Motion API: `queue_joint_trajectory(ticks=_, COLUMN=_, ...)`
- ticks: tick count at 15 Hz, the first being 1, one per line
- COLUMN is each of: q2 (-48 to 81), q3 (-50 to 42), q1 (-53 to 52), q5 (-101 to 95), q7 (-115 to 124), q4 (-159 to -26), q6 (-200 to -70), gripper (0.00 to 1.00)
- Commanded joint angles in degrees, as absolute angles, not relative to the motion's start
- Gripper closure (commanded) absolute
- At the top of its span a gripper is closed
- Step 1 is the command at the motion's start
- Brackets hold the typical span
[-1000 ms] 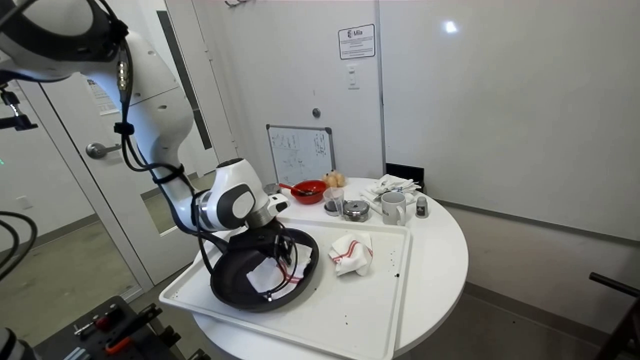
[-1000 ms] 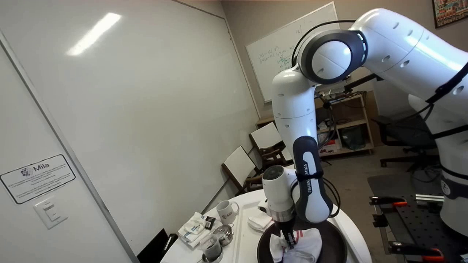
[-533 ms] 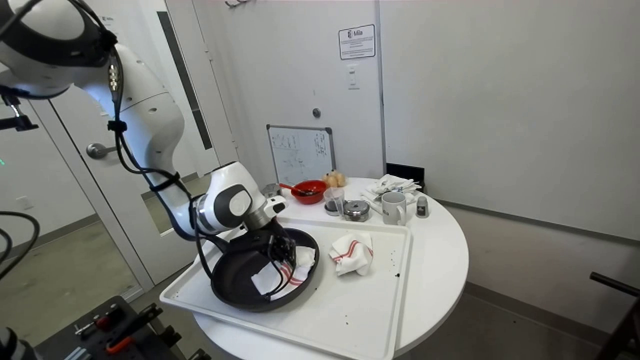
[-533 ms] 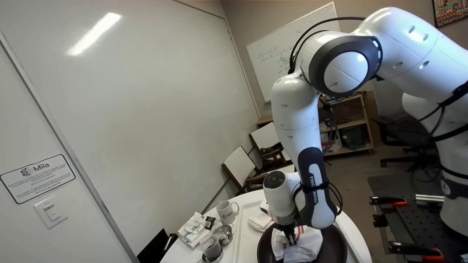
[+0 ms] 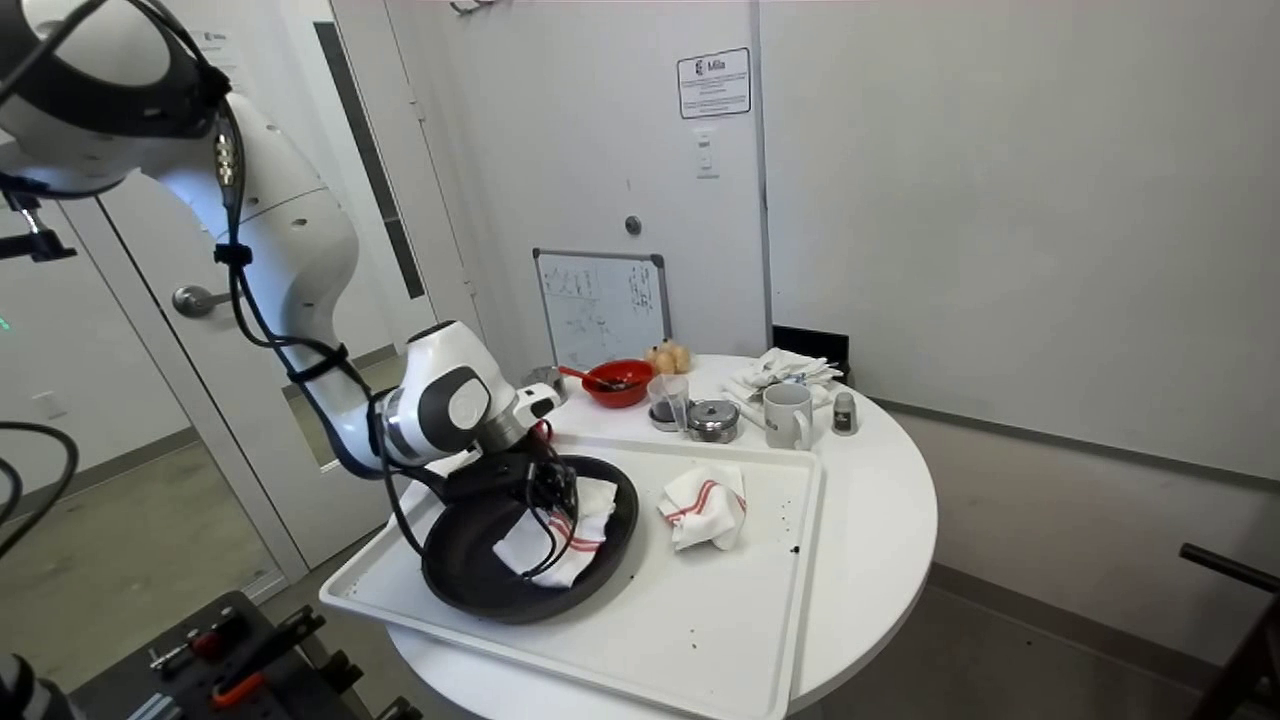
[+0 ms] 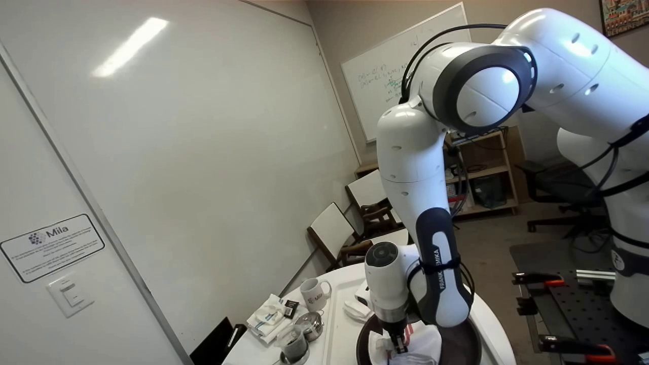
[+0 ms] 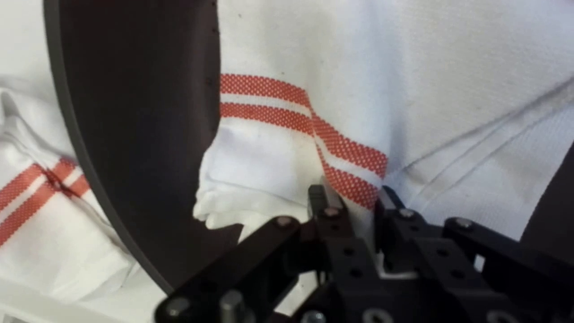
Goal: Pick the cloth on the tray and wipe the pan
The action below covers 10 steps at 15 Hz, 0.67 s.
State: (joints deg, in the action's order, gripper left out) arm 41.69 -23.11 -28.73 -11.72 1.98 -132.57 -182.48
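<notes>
A small framed whiteboard (image 5: 603, 310) stands beyond the round table (image 5: 880, 540), before a pale wall (image 5: 570, 130). In an exterior view, light (image 6: 132, 46) glares off a glossy white panel (image 6: 203, 152); chairs (image 6: 330, 228) and a wooden shelf (image 6: 489, 176) stand farther back on grey-brown floor (image 6: 487, 248).

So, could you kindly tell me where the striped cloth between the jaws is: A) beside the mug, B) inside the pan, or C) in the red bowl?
B: in the wrist view, the cloth, pinched between the jaws, has the dark pan showing on either side.
</notes>
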Motion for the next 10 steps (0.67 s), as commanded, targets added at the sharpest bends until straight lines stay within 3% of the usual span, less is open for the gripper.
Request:
queue_joint_trajectory(ticks=1, q2=39.6, q3=-19.0, q1=-26.4, q5=-11.3, q7=-1.1, q4=-133.6, q6=-186.1, gripper=0.9)
queue_joint_trajectory(ticks=10, q2=38.0, q3=5.6, q1=-4.0, q5=-15.8, q7=-11.0, q4=-136.2, q6=-189.9, gripper=0.9)
